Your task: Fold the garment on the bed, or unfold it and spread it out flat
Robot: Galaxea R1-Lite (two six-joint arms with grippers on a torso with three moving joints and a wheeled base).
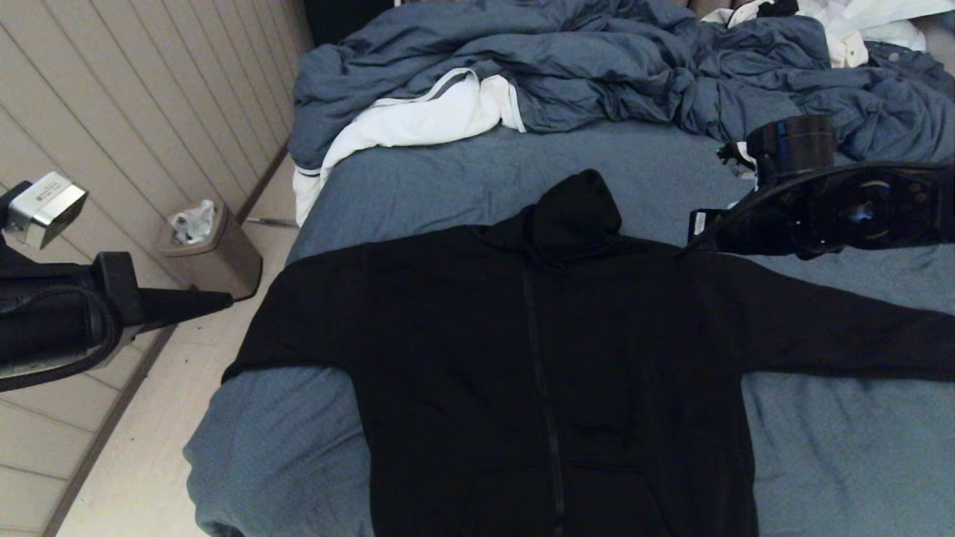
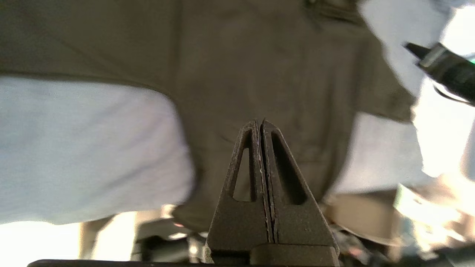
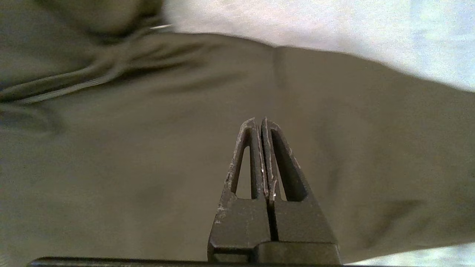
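Head view shows the garment [image 1: 552,350] spread flat, front up, on the bed [image 1: 835,447]. Left gripper [image 2: 259,122] at frame left and right gripper [image 3: 259,120] at upper right hover with jaws together, empty.

No legible txt, labels, brands or nos. anywhere in head or wrist views.

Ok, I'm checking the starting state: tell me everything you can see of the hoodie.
The hoodie is plain black, soft and matte, lying front-up on the bed, mostly spread flat. Its zip runs down the middle, hood pointing toward the duvet. One sleeve stretches out straight; the other bends over the bed's edge. Neither gripper holds it.
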